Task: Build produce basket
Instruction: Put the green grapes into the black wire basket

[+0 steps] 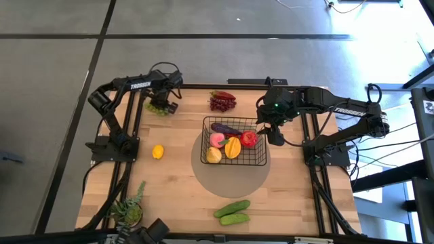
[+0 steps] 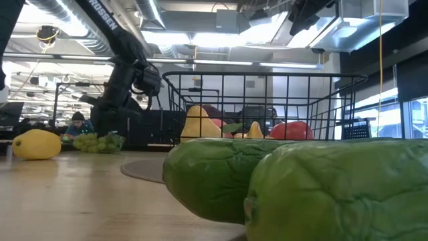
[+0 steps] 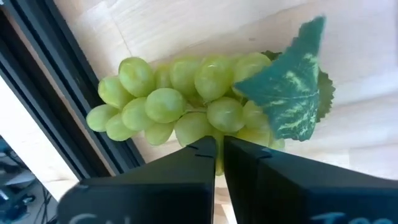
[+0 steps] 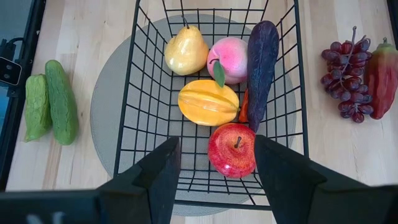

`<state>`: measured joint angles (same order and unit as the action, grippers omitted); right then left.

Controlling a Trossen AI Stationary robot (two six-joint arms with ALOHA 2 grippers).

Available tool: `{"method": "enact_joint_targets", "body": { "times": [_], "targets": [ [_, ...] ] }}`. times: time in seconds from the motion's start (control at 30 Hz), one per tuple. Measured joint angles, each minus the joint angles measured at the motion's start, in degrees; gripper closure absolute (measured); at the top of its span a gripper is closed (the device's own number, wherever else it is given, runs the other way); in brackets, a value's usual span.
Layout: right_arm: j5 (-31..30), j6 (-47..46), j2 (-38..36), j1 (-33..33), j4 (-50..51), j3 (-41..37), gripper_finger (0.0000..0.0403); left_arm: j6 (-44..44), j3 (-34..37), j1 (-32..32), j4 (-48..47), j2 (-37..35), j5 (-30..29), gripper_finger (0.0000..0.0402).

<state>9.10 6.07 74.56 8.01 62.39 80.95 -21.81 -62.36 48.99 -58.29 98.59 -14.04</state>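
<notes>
My left arm reaches to the upper left of the overhead frame, its left gripper (image 3: pixel 215 152) pinched down to a sliver on the green grapes (image 1: pixel 160 107) (leaf still attached) lying at the table's edge. My right arm stretches in from the right of that frame, its right gripper (image 4: pixel 216 163) hanging over the near rim of the basket (image 1: pixel 260 160), fingers half open and holding nothing. The basket sits at the frame's centre on a round grey mat (image 1: pixel 203 175), with the red apple (image 4: pixel 231 149), a peach (image 4: pixel 227 59) and an eggplant (image 4: pixel 262 68) inside. A lemon (image 1: pixel 158 152) lies at left centre, two cucumbers (image 1: pixel 232 212) near the bottom edge.
</notes>
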Motion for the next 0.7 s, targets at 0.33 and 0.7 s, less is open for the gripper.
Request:
{"method": "enact_joint_targets", "body": {
  "times": [0.33, 0.7],
  "targets": [
    [0.00, -0.01, 0.00, 0.02, 0.02, 0.00, 0.0204, 0.97, -0.33, -4.65, -0.14, -6.34, -0.38, 0.0400],
    [0.00, -0.02, -0.27, 0.02, 0.02, -0.02, 0.0204, -1.75, -0.38, -10.68, 0.33, -21.84, -0.13, 0.0401]
  ]
}}
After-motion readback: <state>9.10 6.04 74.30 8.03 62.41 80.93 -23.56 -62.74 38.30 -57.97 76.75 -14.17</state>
